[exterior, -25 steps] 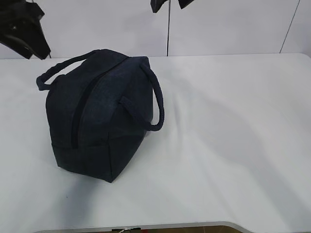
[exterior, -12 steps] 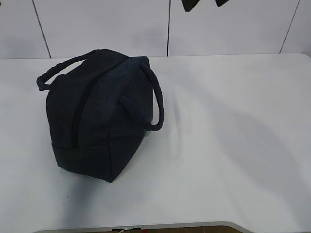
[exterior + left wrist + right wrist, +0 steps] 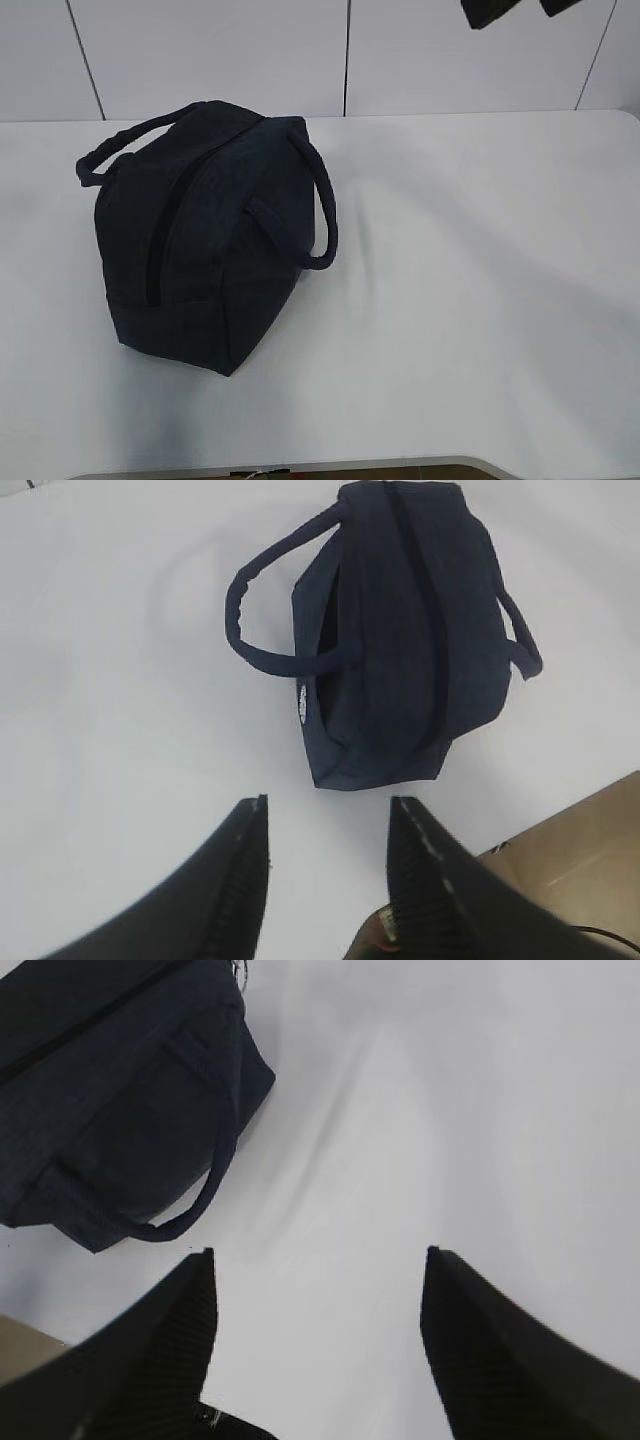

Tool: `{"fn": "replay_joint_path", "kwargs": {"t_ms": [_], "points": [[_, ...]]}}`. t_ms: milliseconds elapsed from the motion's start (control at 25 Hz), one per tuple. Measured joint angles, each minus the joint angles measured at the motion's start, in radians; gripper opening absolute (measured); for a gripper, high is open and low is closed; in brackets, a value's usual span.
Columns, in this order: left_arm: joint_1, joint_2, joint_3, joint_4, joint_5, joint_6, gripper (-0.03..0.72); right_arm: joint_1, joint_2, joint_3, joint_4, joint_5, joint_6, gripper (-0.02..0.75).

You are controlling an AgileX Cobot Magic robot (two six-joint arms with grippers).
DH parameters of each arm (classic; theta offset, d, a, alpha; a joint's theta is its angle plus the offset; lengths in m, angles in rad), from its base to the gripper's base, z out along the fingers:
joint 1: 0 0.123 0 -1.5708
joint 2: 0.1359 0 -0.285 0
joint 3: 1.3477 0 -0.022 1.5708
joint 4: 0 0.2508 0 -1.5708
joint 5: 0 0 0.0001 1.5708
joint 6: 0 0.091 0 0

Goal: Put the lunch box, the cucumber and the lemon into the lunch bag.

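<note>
The dark navy lunch bag [image 3: 205,235] stands zipped shut on the white table [image 3: 470,280], left of the middle, its two loop handles hanging to either side. It also shows in the left wrist view [image 3: 400,630] and in the right wrist view [image 3: 110,1090]. The lunch box, the cucumber and the lemon are out of view. My left gripper [image 3: 328,805] is open and empty, high above the table near the bag. My right gripper [image 3: 320,1252] is open and empty, high above the table right of the bag; its fingertips [image 3: 490,12] show at the top edge of the exterior view.
A white panelled wall [image 3: 200,50] stands behind the table. The table's front edge [image 3: 350,468] runs along the bottom. A brown floor [image 3: 590,850] shows beyond the table edge in the left wrist view.
My left arm has risen out of the exterior view at the top left. My right gripper has moved right along the top edge. The bag has not moved.
</note>
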Motion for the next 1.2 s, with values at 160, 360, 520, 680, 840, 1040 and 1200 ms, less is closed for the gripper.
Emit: {"fn": "replay_joint_path", "kwargs": {"t_ms": [160, 360, 520, 680, 840, 1040, 1200], "points": [[0.000, -0.130, 0.061, 0.000, 0.003, 0.000, 0.291, 0.000, -0.073, 0.070, 0.000, 0.000, 0.000, 0.510], [0.000, -0.274, 0.128, 0.000, 0.005, 0.000, 0.291, 0.000, -0.164, 0.171, 0.000, 0.000, 0.000, 0.510], [0.000, -0.372, 0.193, 0.000, 0.008, 0.000, 0.291, 0.000, -0.240, 0.246, 0.000, 0.000, 0.000, 0.510], [0.000, -0.447, 0.240, 0.000, 0.015, 0.000, 0.291, 0.000, -0.330, 0.308, 0.000, 0.000, 0.000, 0.510], [0.000, -0.492, 0.266, 0.000, 0.020, 0.000, 0.279, 0.000, -0.434, 0.372, 0.000, 0.000, 0.000, 0.510], [0.000, -0.518, 0.267, -0.020, 0.020, 0.000, 0.258, 0.000, -0.564, 0.446, -0.006, 0.002, 0.000, 0.510], [0.000, -0.520, 0.284, -0.040, 0.020, 0.000, 0.257, 0.000, -0.676, 0.530, -0.006, 0.002, 0.000, 0.510]]}}
